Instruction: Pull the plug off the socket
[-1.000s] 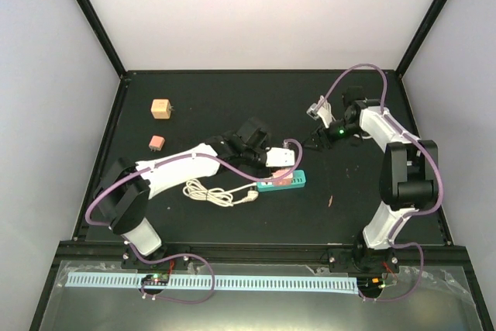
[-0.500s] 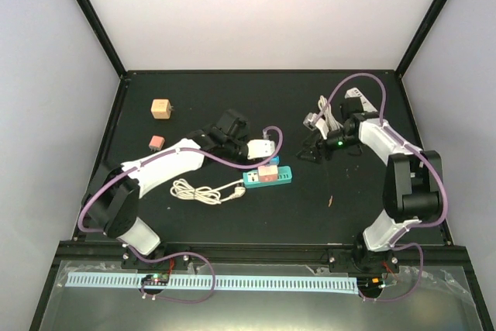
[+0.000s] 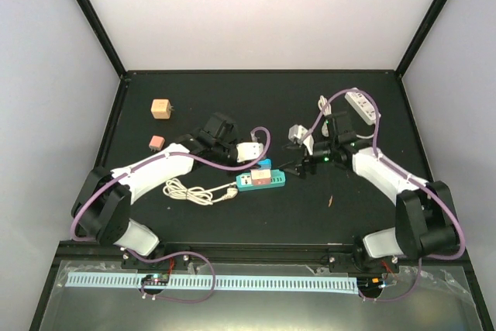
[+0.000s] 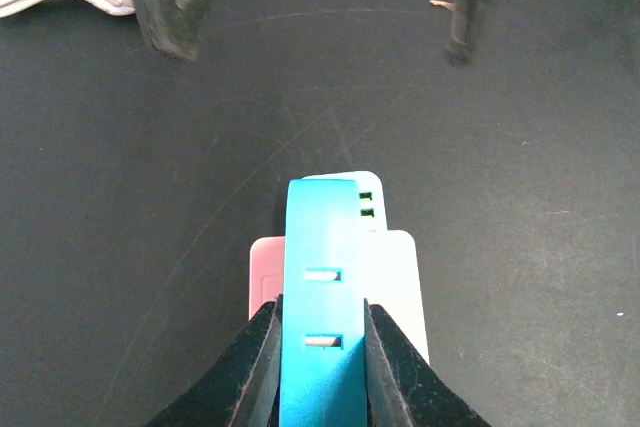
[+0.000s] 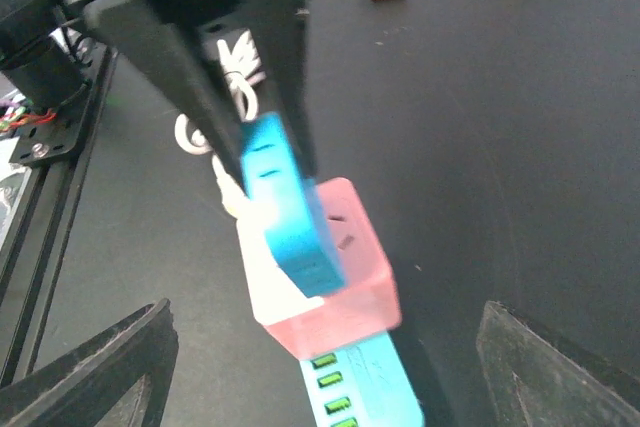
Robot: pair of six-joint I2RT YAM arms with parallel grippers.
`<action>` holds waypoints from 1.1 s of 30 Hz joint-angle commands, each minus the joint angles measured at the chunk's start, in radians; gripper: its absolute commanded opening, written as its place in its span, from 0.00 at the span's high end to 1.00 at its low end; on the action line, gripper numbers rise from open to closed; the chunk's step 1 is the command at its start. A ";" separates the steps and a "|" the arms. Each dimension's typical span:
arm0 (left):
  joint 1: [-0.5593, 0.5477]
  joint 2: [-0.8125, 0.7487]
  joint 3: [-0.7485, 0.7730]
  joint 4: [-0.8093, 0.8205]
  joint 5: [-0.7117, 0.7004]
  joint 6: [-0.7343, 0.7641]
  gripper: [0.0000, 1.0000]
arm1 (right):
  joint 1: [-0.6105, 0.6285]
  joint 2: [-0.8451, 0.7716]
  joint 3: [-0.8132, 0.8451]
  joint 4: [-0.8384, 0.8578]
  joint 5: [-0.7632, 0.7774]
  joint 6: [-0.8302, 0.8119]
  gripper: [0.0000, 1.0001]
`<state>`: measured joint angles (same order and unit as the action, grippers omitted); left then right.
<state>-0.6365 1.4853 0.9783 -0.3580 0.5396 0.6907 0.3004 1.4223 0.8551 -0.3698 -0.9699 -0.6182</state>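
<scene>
Over the last second the left gripper (image 4: pixel 320 337), its fingers pressed together on the blue plug (image 4: pixel 320 247), had drawn back leftward, and the teal power strip (image 3: pixel 275 180) had slid along with it. That suggested the plug was not yet free: it still sat against the pink adapter cube (image 5: pixel 345 282) on the strip. Meanwhile the right gripper (image 3: pixel 297 167) had swung in from the far right and hung just beside the strip's right end, spread wide and holding nothing, probably to pin the strip. The orange block (image 3: pixel 161 108) and small pink plug (image 3: pixel 156 143) lay well apart at far left. The strip's white cord (image 3: pixel 194 190) trailed near the left arm, and a white power strip (image 3: pixel 363 105) lay far right.
</scene>
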 commanded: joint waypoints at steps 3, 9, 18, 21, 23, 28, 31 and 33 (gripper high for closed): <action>0.015 0.020 -0.040 -0.092 0.029 -0.005 0.98 | 0.103 -0.069 -0.174 0.475 0.004 0.200 0.14; 0.018 0.015 -0.064 -0.060 0.030 -0.058 0.98 | 0.157 0.005 -0.213 0.593 0.011 0.166 0.14; 0.018 0.019 -0.059 -0.069 0.031 -0.068 0.99 | 0.198 0.109 -0.200 0.631 0.027 0.076 0.13; 0.019 0.021 -0.059 -0.071 0.035 -0.068 0.98 | 0.202 0.135 -0.192 0.632 0.028 0.062 0.13; 0.020 0.021 -0.059 -0.070 0.036 -0.068 0.98 | 0.208 0.152 -0.191 0.629 0.032 0.043 0.14; 0.020 0.022 -0.058 -0.073 0.042 -0.071 0.98 | 0.217 0.188 -0.183 0.626 0.043 0.011 0.19; 0.019 0.021 -0.055 -0.075 0.046 -0.072 0.99 | 0.219 0.201 -0.174 0.603 0.048 -0.015 0.22; 0.019 0.019 -0.053 -0.076 0.048 -0.075 0.98 | 0.223 0.205 -0.170 0.582 0.062 -0.045 0.23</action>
<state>-0.6220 1.4845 0.9535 -0.3218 0.5854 0.6292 0.5110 1.6039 0.6701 0.2466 -0.9421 -0.5949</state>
